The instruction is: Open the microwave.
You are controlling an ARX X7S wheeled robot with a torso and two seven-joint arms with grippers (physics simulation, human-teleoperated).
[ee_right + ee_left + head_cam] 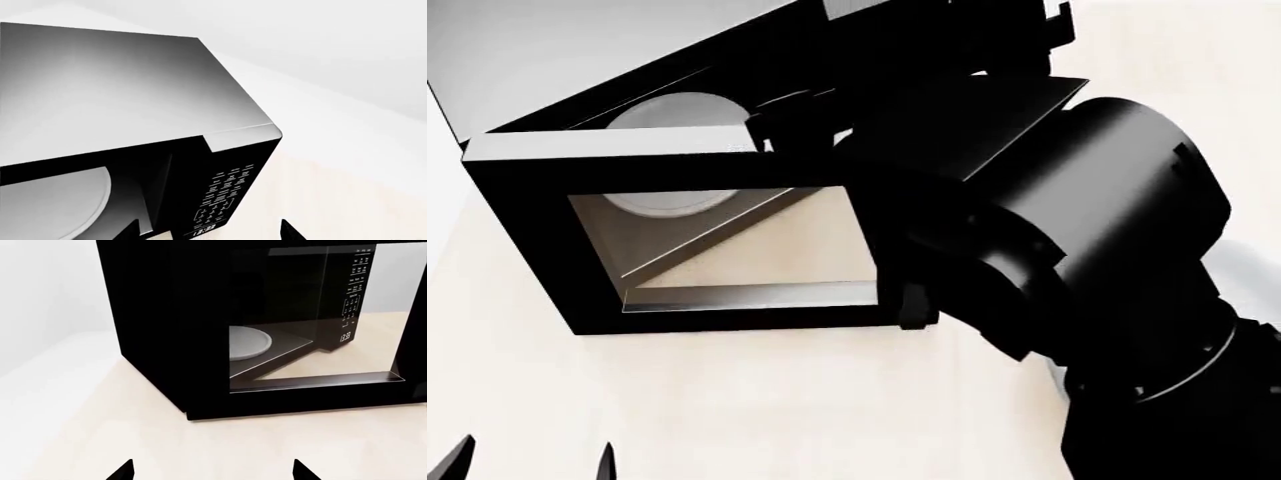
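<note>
Microwave (694, 180) sits on the pale desk (761, 400) at 11 o'clock in head view, door (727, 245) swung partly open, white plate (674, 205) inside. Right arm (1094, 260) reaches up from 4 o'clock, bulky and blocking the oven's right side. Left gripper (527, 462) hangs low at 7 o'clock, fingers spread, holding nothing. Only the wrist views show the keypad (223, 197); right gripper (210, 231) hovers spread by the grey top (113, 95).
</note>
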